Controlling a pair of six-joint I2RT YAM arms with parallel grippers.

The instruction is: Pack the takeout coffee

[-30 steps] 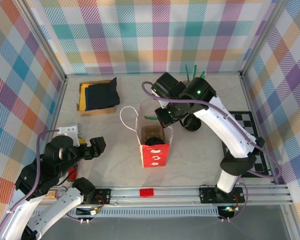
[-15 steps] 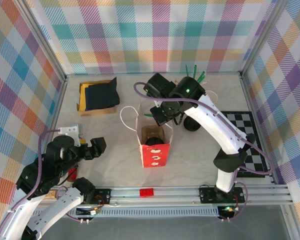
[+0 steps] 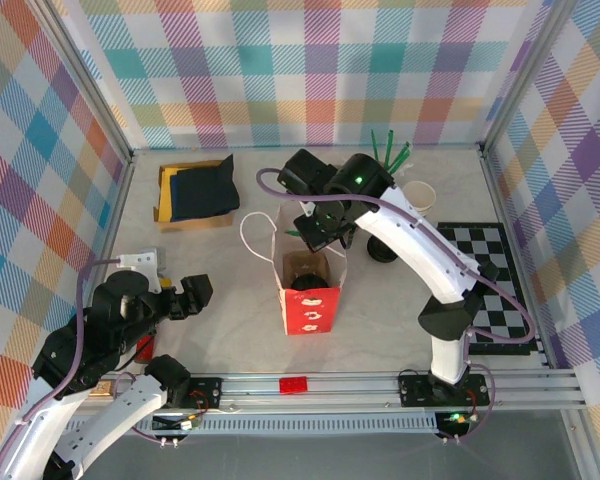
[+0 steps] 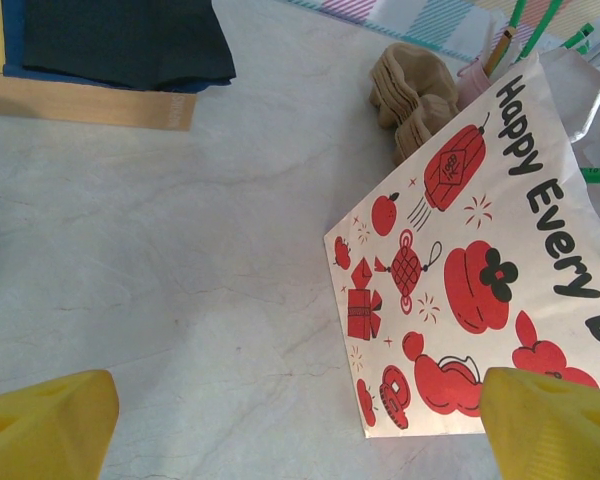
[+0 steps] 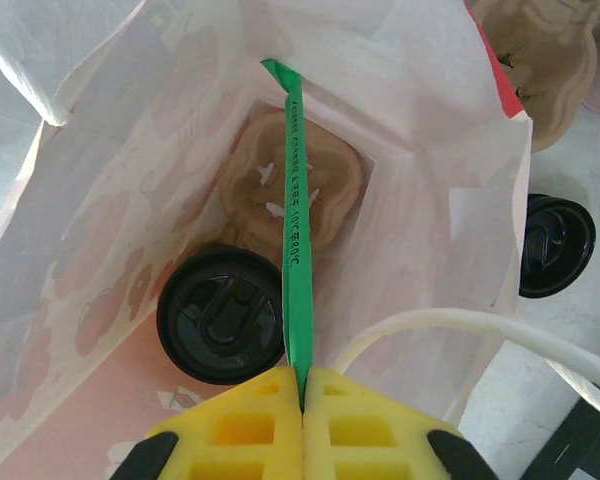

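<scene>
Lower left of the top view: the left end effector [image 3: 192, 293] hangs well above the pale stone tabletop [image 3: 210, 340], jaws released and spread wide with nothing between them. Its wrist view has the two yellow fingertips [image 4: 42, 420] in the bottom corners. Upper left, a dark navy folded cloth [image 3: 202, 188] lies on a flat yellow tray [image 3: 167, 180].

Centre frame: the white paper gift bag with red prints [image 3: 309, 310] stands upright, mouth open. Down inside it, in the right wrist view, sits a brown moulded cardboard cup carrier [image 5: 325, 185]. There too is the takeout coffee [image 5: 220, 315], showing its round black plastic lid, at the bottom of the bag, lower left of that frame.

Over the bag's mouth, the right end effector [image 5: 302, 385] is clenched on a flat green straw [image 5: 292, 220] that points down into the bag, across the carrier.

Just right of the bag, a second black-lidded cup [image 3: 383, 248] stands on the tabletop. Further right are a white paper cup [image 3: 420, 193] and a black-and-white checkered mat [image 3: 500, 262].
</scene>
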